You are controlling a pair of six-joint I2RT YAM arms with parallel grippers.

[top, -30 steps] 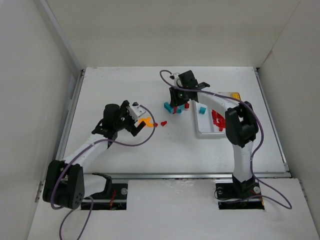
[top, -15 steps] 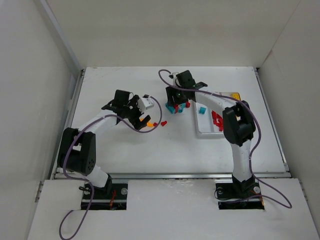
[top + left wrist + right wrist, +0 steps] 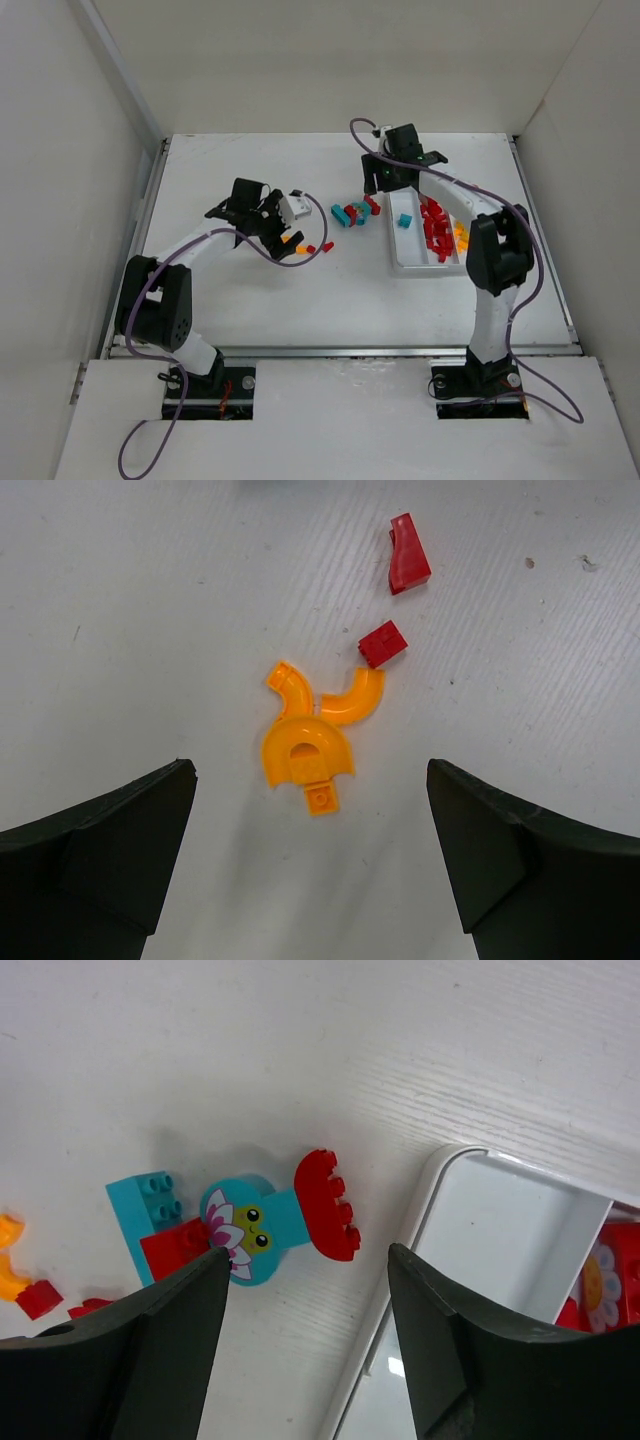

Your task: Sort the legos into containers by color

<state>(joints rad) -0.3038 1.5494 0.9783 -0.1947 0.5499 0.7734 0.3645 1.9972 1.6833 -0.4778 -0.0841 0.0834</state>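
White worktop (image 3: 250,290) carries the tray (image 3: 398,268), with red legos (image 3: 433,228) in its middle compartment. Only the right wrist view shows a flower face printed on a teal piece (image 3: 250,1230) just left of the tray. Above it is the right end effector (image 3: 308,1255), parted, empty, and nearer the tray than a second ago. Farther left, the left end effector (image 3: 310,772) spreads wide over orange curves (image 3: 305,745).

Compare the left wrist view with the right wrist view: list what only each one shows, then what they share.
Only left wrist: the orange arch with a small square piece below it. Only right wrist: a teal flower-face piece, a red scalloped piece, a teal brick and the white tray's corner. Shared: the white table and, probably, one small red brick beside an orange curve.
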